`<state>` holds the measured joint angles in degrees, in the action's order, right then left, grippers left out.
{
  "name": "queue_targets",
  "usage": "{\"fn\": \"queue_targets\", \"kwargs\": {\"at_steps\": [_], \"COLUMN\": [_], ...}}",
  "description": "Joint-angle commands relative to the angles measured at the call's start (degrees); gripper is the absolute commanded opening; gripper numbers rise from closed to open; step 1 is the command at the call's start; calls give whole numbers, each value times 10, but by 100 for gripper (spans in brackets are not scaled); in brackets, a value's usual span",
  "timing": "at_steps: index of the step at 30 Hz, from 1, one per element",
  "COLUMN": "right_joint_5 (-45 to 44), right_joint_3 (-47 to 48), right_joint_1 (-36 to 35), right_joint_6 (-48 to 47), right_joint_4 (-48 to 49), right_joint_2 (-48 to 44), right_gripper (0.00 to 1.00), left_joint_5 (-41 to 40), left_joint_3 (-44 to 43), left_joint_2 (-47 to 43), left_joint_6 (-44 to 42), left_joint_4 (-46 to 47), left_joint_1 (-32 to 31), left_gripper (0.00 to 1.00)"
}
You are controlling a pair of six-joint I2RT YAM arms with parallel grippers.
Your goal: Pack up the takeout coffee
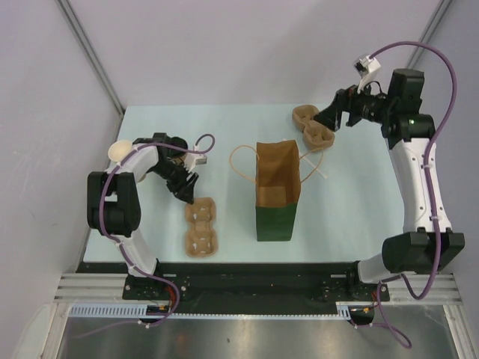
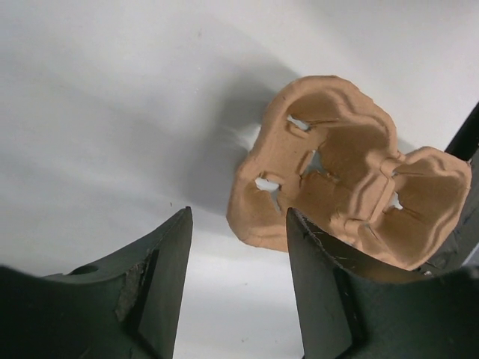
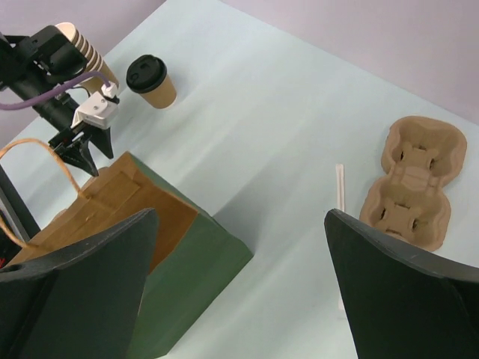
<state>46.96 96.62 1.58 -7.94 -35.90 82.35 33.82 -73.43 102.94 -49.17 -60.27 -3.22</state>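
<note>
Mint-pale matte tabletop [image 1: 352, 209], smooth. Biggest item on it is the paper bag [image 1: 277, 187] mid-table: kraft brown inside, dark green outside, twisted paper-cord handles looping out either side. Two moulded-pulp two-cup carriers, tan, rough and lumpy with cross-cut wells: near carrier [image 1: 200, 228] lies just past the left gripper [image 2: 239, 213], whose fingers are apart with the carrier's edge showing between them; far carrier [image 1: 313, 126] sits at the back right under the right gripper [image 3: 241, 217], which is spread wide and empty. Stack of lidless pale paper cups [image 1: 118, 152] at the left edge, rims ridged. Takeout coffee [image 3: 153, 82]: short brown kraft cup, round black plastic lid on, upright on the table on the left side near that stack, outside the bag, nothing touching it. Thin white straw [image 3: 339, 187] lies flat just beside the far carrier.
</note>
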Motion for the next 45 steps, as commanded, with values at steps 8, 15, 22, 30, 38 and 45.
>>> {"fn": "queue_targets", "kwargs": {"at_steps": [8,15,22,30,38,45], "right_joint_5": [23,-7,-14,-34,-71,-132], "right_joint_3": [158,221,304,328,360,340], "right_joint_1": [-13,-61,-91,-134,-182,-217], "right_joint_6": [-66,-138,-189,-270,-345,-392], "right_joint_4": [-112,-187,-272,-336,-416,-424], "right_joint_2": [113,156,213,229,258,273], "right_gripper": [100,100,100,100,98,86], "left_joint_5": [49,42,37,55,77,114], "left_joint_3": [34,43,51,51,58,27], "left_joint_2": [4,3,2,-27,-107,-135], "left_joint_6": [26,16,16,7,1,13], "left_joint_4": [70,65,71,46,-9,-48], "left_joint_1": [1,1,1,1,9,53], "left_gripper": [41,27,31,0,0,0]}}
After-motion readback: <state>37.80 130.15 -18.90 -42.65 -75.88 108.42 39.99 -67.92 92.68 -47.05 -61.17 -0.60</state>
